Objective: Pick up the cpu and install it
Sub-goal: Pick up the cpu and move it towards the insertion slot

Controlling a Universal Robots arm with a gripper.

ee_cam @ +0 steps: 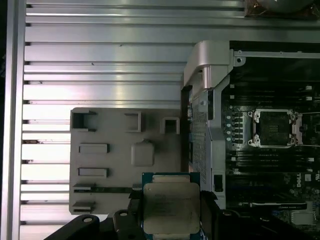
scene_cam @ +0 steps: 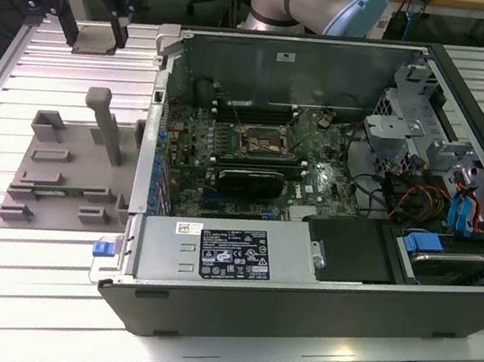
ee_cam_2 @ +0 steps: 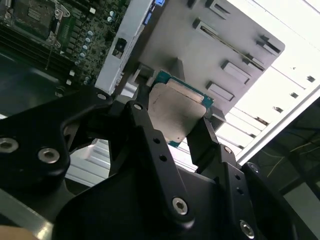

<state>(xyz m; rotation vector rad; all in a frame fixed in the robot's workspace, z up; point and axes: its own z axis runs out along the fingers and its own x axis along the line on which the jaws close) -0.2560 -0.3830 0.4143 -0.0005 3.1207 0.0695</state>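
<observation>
Two black fingers (ee_cam: 136,222) of the robot's hand (ee_cam: 171,215) pinch the cpu (ee_cam: 170,206) by opposite edges. It is a small flat square chip with a dull silvery-copper metal top plate and a thin blue-green rim, and both wrist views show it held flat between them.

In the exterior view the hand (scene_cam: 97,25) hangs at about ten o'clock from the open grey metal computer case (scene_cam: 235,255), above the ribbed aluminium tabletop (scene_cam: 58,354). The grey plastic fixture with its upright post (scene_cam: 68,175) lies at nine o'clock of the case. The chip looks to be in the air, clear of the fixture and apart from the case wall.

I judge the pick-up done and the carry to be the step in hand. The empty, metal-framed square socket (ee_cam: 273,128) sits on the green motherboard (scene_cam: 328,145), at about four o'clock from the hand in the exterior view. Installing calls for the chip to meet that frame square, corners matched, and to settle flat without sideways push, since the contacts probably bend easily.
</observation>
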